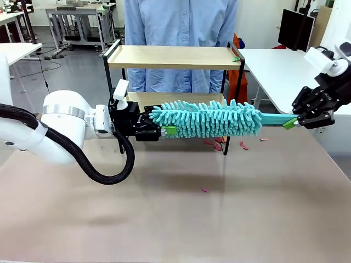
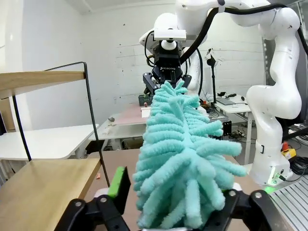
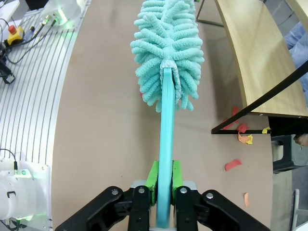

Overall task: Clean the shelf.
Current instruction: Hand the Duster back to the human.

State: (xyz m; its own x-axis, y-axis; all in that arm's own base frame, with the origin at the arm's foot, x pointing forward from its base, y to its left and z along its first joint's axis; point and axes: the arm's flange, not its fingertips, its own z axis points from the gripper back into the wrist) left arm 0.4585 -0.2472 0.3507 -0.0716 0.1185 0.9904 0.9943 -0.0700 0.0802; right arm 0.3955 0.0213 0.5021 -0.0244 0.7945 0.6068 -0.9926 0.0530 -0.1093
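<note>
We found the small two-tier shelf (image 1: 175, 57), light wood boards in a thin black metal frame, standing at the far middle of the brown desk (image 1: 175, 208), directly in front of a person in a light blue shirt (image 1: 181, 22).

A teal chenille duster (image 1: 211, 118) with a flat teal plastic handle lay level across the front of the shelf, its long axis running from 9 o'clock to 3 o'clock in the front view, about level with the lower board. The right claw (image 1: 290, 123) was clamped on the handle end, green pads pressed to either side of the blade, as the right wrist view confirmed (image 3: 163, 185). The left claw (image 1: 164, 130) stood at the opposite, fluffy tip with its jaws wide around the fibres; in the left wrist view (image 2: 178, 211) we saw no firm hold there.

From the right claw the shelf lay at about 10 o'clock in the front view, beyond and beside the duster head. We judged that the coming stroke turned on this: the head lay parallel to the lower board's front edge and had to travel toward 12 o'clock to sweep the wood.

Small red and orange paper scraps (image 1: 216, 145) lay on the desk at the shelf's foot.
</note>
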